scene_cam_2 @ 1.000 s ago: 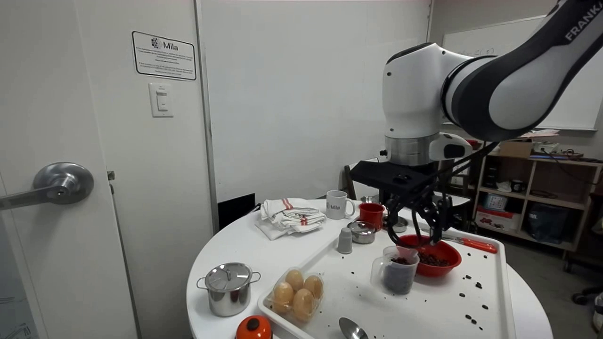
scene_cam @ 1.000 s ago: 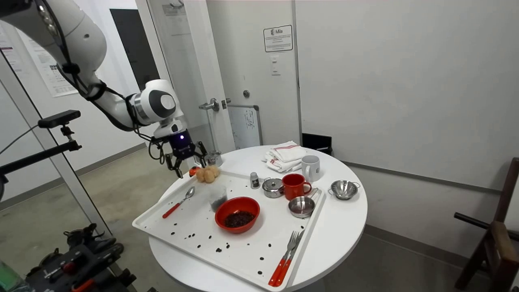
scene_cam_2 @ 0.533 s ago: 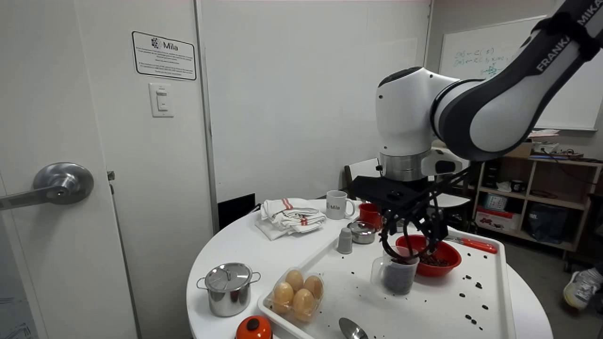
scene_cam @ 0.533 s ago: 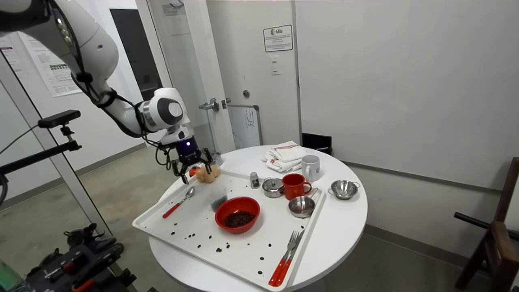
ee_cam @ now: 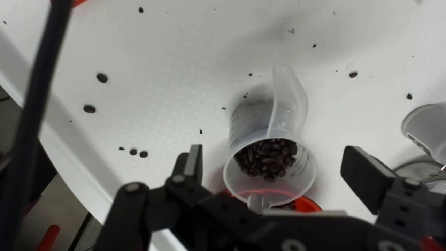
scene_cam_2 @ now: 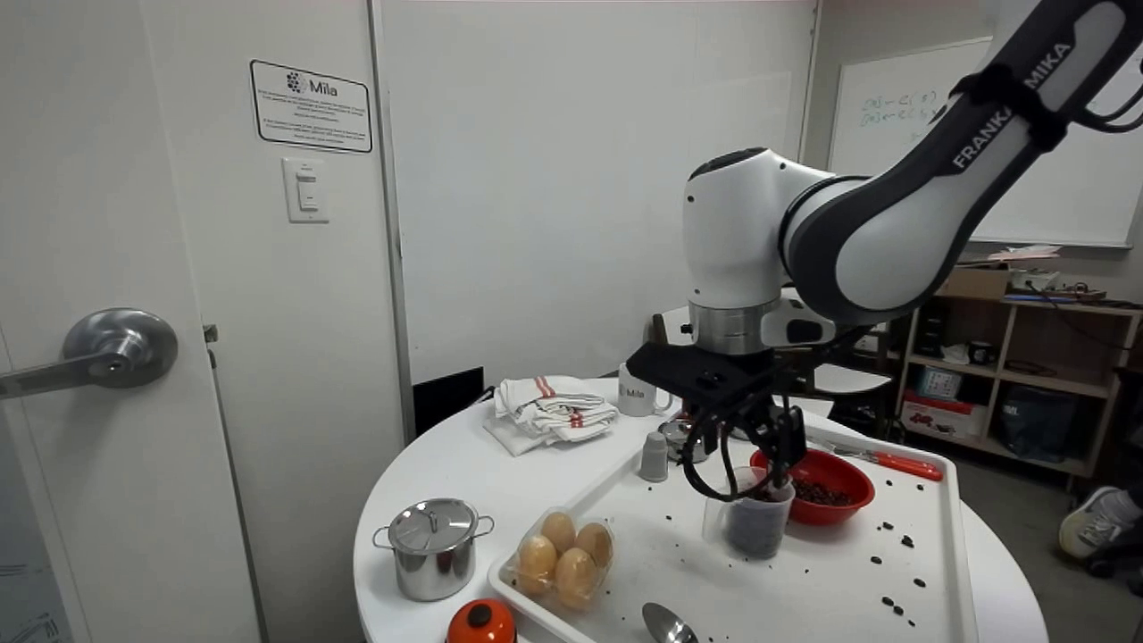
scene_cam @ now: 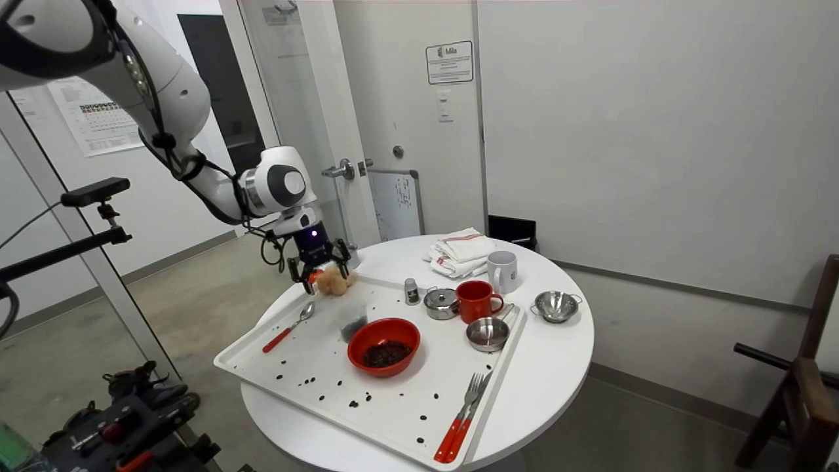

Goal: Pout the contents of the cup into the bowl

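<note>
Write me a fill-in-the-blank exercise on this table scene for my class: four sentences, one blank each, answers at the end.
1. The cup, with dark beans inside, is not tipped over but stands ____ on the tray.
2. The bowl near the cup is coloured ____.
3. The gripper is not shut but ____.
4. An exterior view shows ____ eggs near one corner of the tray.

Missing words: upright; red; open; four.
</note>
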Motion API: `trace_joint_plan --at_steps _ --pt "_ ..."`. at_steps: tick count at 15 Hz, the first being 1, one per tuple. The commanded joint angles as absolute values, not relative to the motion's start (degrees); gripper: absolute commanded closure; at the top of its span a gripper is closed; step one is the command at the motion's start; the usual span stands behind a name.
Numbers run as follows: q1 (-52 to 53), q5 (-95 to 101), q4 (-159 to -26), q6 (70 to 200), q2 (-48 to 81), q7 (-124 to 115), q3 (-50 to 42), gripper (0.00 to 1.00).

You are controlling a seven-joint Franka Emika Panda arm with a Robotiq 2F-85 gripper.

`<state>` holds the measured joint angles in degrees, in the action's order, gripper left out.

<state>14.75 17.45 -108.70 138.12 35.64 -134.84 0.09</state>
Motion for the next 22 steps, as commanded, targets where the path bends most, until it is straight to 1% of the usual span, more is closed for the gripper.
trace_joint_plan --at_steps 1,9,10,11,13,18,20,22 --pt "15.2 14.8 -103.2 137.4 39.8 -131.8 -0.8 0.00" --pt "15.3 12.1 -97.9 134.6 44.7 -131.6 -1.8 0.00" --pt "15.2 11.7 -97.6 134.5 45.0 -131.5 -1.8 0.12" --pt "15.2 11.4 -97.2 134.4 45.3 -131.3 -1.7 0.28" --pt "14.9 10.7 -96.7 134.4 45.7 -130.6 -1.5 0.40" --pt "14.5 8.6 -95.7 133.7 46.6 -128.4 -1.3 0.81" --pt "14.4 7.7 -95.5 133.0 46.7 -127.6 -1.2 0.93" --pt "14.4 7.2 -95.6 132.3 46.4 -127.3 -1.3 0.88"
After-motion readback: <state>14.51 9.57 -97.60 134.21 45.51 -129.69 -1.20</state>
